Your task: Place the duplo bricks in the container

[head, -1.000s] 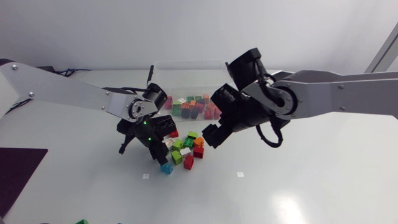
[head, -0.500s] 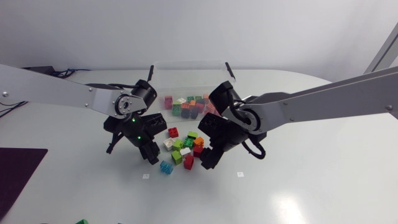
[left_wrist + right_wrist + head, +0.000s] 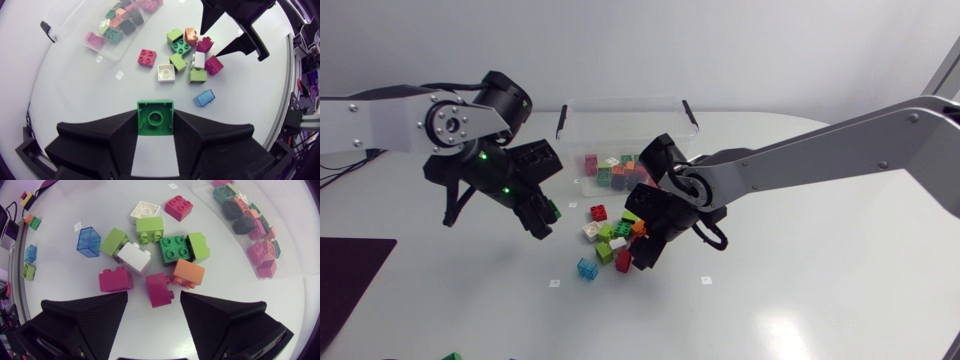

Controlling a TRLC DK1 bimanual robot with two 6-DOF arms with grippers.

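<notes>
Left arm: the left claw (image 3: 155, 131) pinches a small green duplo brick (image 3: 155, 116) from two sides, with the brick's hollow underside toward the wrist camera. In the head view this claw (image 3: 542, 218) appears to be lifted off the white counter (image 3: 800, 290), to the left of the loose bricks.

Centre: the clear plastic container (image 3: 620, 125) sits toward the far side of the counter and holds a layer of mixed bricks. From the left claw it lies ahead and to the right, with nothing in between. We judge that the carry to the container comes next for this arm. The brick should be released only once it is past the near wall.

In front of the container lies a loose pile of coloured duplo bricks (image 3: 617, 238). A translucent blue brick (image 3: 587, 268) sits at its near-left edge.

Right arm: the right claw (image 3: 152, 311) is spread wide and empty, low over the near-right side of the pile. A magenta brick (image 3: 160, 290) lies just ahead of the gap, roughly centred between the fingers and skewed to them. An orange brick (image 3: 188, 273) touches it on the far side. We judge that a short advance would bracket the magenta brick, though closing may nudge the orange one.
</notes>
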